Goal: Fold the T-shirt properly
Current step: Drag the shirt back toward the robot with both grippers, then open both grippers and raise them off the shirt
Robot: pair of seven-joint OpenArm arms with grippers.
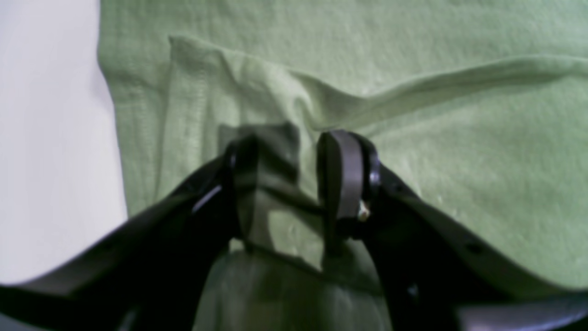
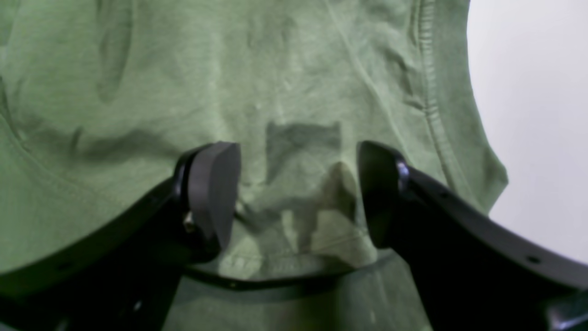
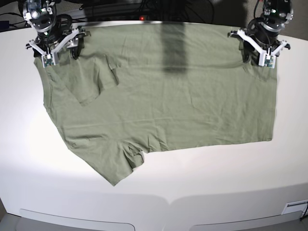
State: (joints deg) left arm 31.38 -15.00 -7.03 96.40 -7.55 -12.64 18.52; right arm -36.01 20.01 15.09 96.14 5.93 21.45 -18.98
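— Black fingers point(image 1: 344, 174) fill the bottom of the left wrist view, and the frame cuts off their bases. Can you see what they hold?

— Not clearly. The left gripper point(image 1: 294, 142) has its jaws partly apart, and green cloth lies in the gap, dark with shadow. The view is blurred, so I cannot tell if the pads press the cloth or only stand over it.

— And the other side?

— The right gripper point(image 2: 296, 156) has its jaws wide apart. Between them I see the T-shirt point(image 3: 183, 106) with a stitched hem low in the gap. The pads touch nothing that I can make out.

— Where is the shirt?

— It lies spread flat on the white table point(image 3: 192, 187), across most of the width. In the base view both grippers are at its far edge, one at each far corner. The right one is on that view's left, the left one on that view's right.

— What is hidden?

— The grippers cover the two far corners of the cloth. I cannot find the collar. One sleeve point(image 3: 118, 163) sticks out at the near edge. A flap point(image 3: 91, 82) is folded over the cloth near the right gripper. A dark shadow band point(image 3: 173, 48) crosses the cloth at the far edge, and there the surface is hard to read.
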